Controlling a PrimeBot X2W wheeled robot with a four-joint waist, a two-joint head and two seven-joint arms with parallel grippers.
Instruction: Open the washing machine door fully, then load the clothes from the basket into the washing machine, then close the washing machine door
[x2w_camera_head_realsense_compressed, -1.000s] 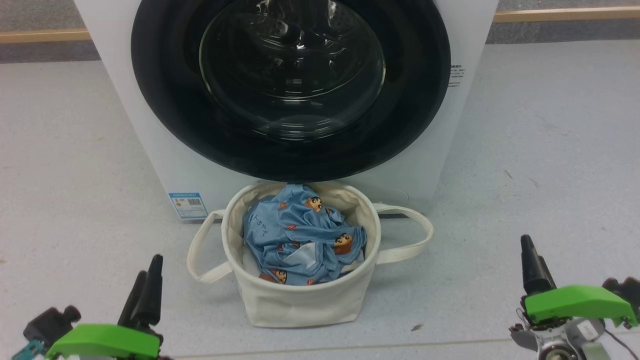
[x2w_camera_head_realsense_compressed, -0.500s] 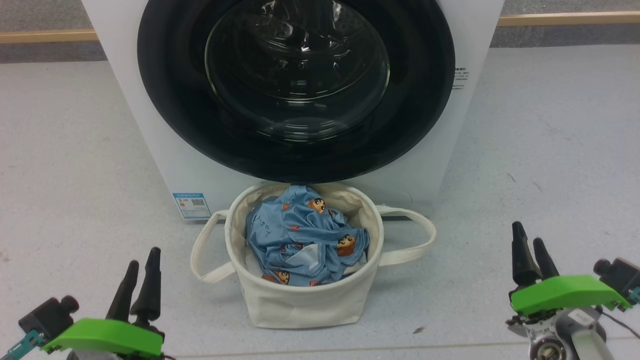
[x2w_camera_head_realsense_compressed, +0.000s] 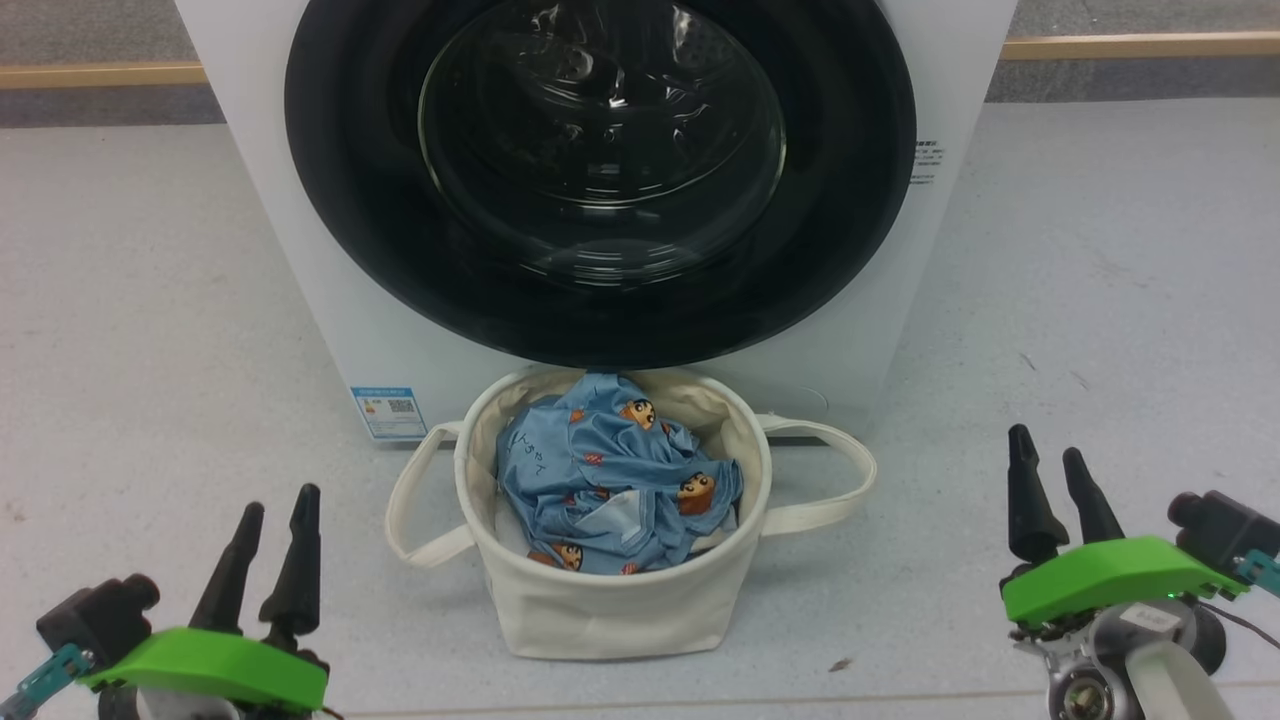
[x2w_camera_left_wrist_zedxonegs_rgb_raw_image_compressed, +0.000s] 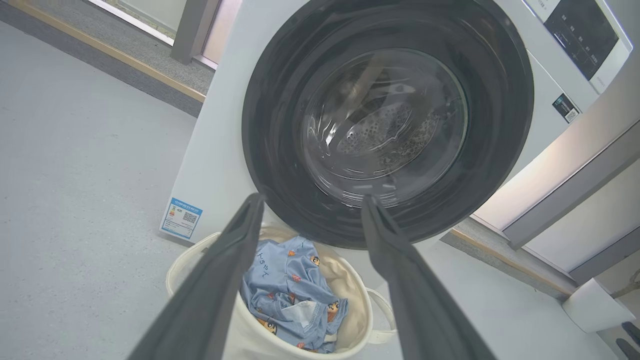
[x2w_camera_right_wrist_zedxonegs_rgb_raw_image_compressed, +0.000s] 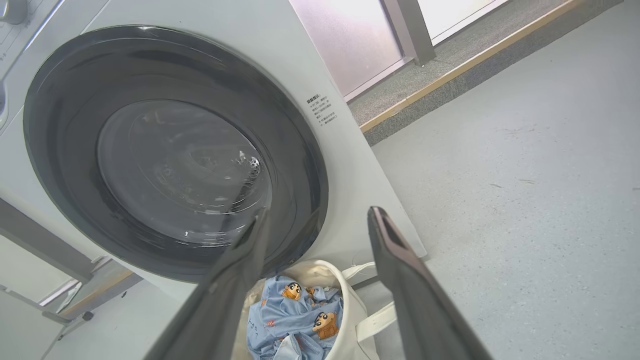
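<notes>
The white washing machine (x2w_camera_head_realsense_compressed: 300, 300) stands ahead with its round black-rimmed door (x2w_camera_head_realsense_compressed: 860, 180) flat against its front; steel drum holes show through the glass (x2w_camera_left_wrist_zedxonegs_rgb_raw_image_compressed: 385, 130). Right below the door sits the cream basket (x2w_camera_head_realsense_compressed: 610, 610), holding the light blue clothes (x2w_camera_head_realsense_compressed: 610, 480) printed with cartoon faces. My left gripper (x2w_camera_head_realsense_compressed: 277, 505) is open at the lower left, well apart from the basket. My right gripper (x2w_camera_head_realsense_compressed: 1047, 443) is open at the lower right, also clear of it. In each wrist view the two fingers (x2w_camera_left_wrist_zedxonegs_rgb_raw_image_compressed: 220, 280) (x2w_camera_right_wrist_zedxonegs_rgb_raw_image_compressed: 405, 280) stand spread with nothing between them.
Grey floor (x2w_camera_head_realsense_compressed: 1100, 300) lies on both sides of the machine. A wooden-edged threshold (x2w_camera_head_realsense_compressed: 1130, 45) runs along the back. A blue sticker (x2w_camera_head_realsense_compressed: 388, 412) marks the machine's lower left front. The basket's loop handles (x2w_camera_head_realsense_compressed: 835, 480) stick out sideways.
The whole head view has shifted slightly, so the camera moved. Both grippers have turned, their two fingers now showing side by side; the right one has also risen a little.
</notes>
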